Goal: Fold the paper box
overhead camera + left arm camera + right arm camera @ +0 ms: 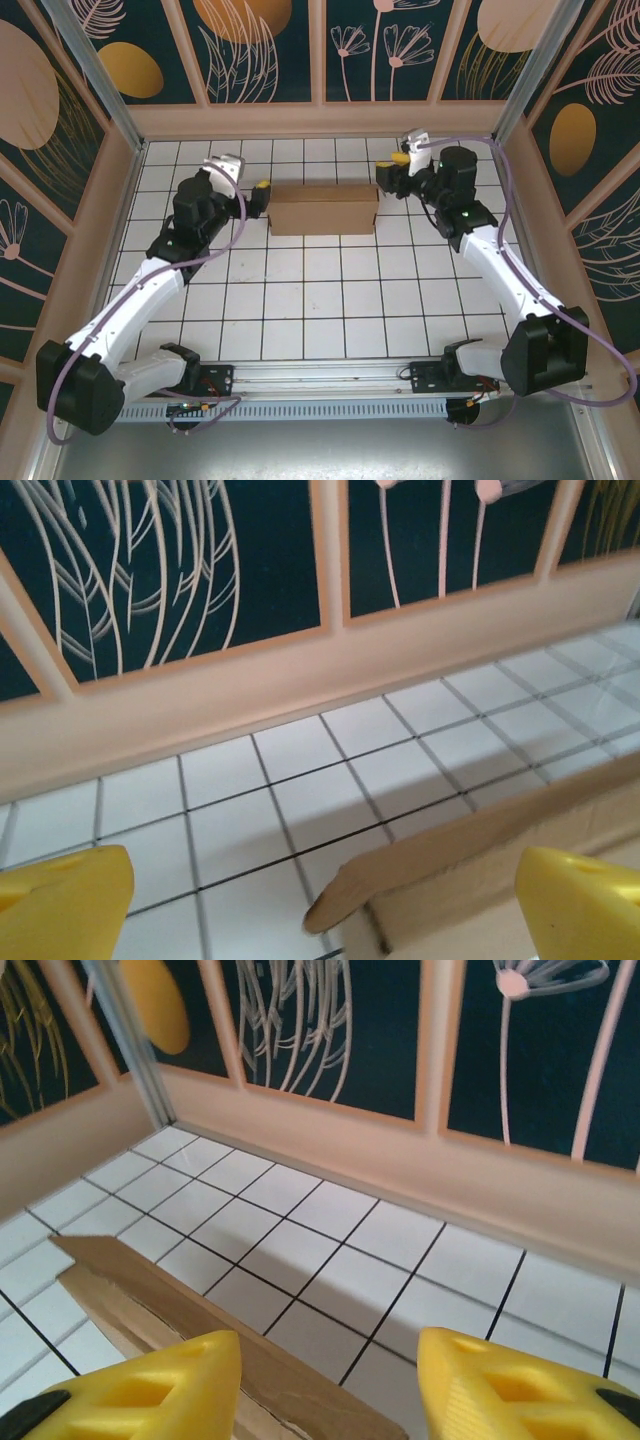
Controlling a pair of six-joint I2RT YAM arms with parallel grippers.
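The paper box (322, 208) is a brown cardboard shape lying folded up at the back middle of the white tiled table. My left gripper (262, 190) is at its left end, open wide. In the left wrist view a rounded cardboard flap (400, 865) lies in the gap of the gripper (320, 915), touching neither of the yellow fingers (60, 900). My right gripper (396, 162) sits by the box's right rear corner. In the right wrist view the gripper (330, 1390) is open, and the box's top edge (150, 1295) runs under its left finger (150, 1390).
The tan back wall (320, 122) stands close behind the box and both grippers. Side walls (110, 200) close in the table left and right. White tiles (320, 300) stretch from the box toward the arm bases.
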